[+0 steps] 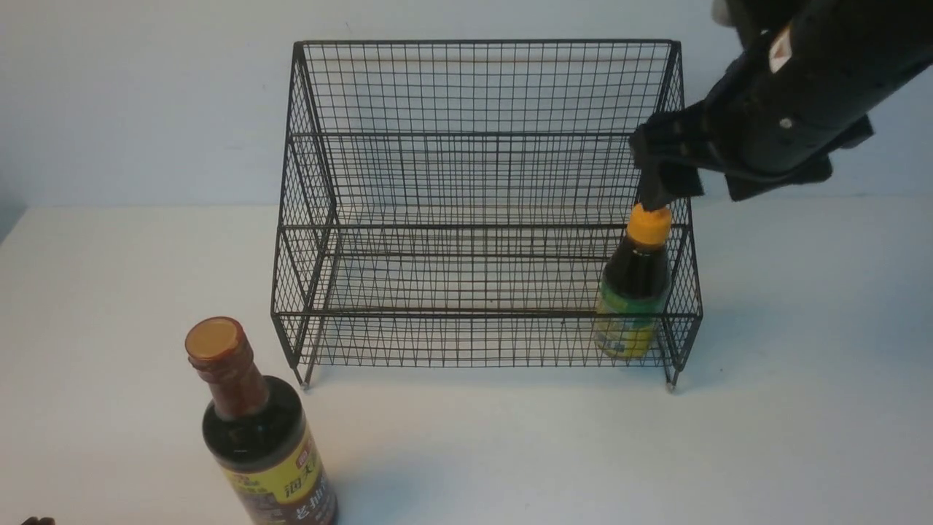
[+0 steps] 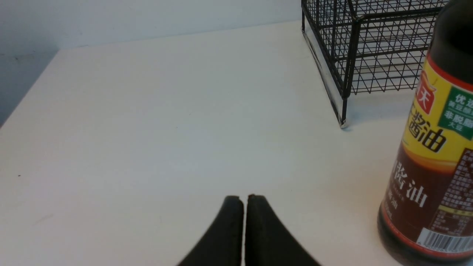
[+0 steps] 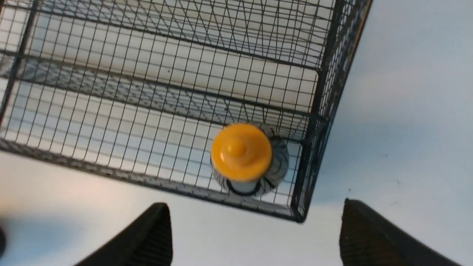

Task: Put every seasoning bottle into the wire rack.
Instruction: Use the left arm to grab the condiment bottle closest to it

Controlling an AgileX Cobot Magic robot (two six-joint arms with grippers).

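Though the front view shows it only side-on through the mesh, the shorter bottle (image 1: 633, 292) stands upright in the lowest tier of the wire rack (image 1: 474, 87), at its front right corner. The right wrist view looks straight down on its yellow-orange cap (image 3: 241, 151). The right gripper (image 1: 660, 188) hangs directly over that cap, fingers spread wide and holding nothing. The tall bottle (image 1: 255, 437) stands outside the rack near its front left foot, its base cut off by the frame. Near it, only the left wrist view shows the left gripper (image 2: 244, 199), fingers pressed together and empty. The table (image 1: 547, 452) is white, and a pale wall (image 1: 146, 95) rises behind it.
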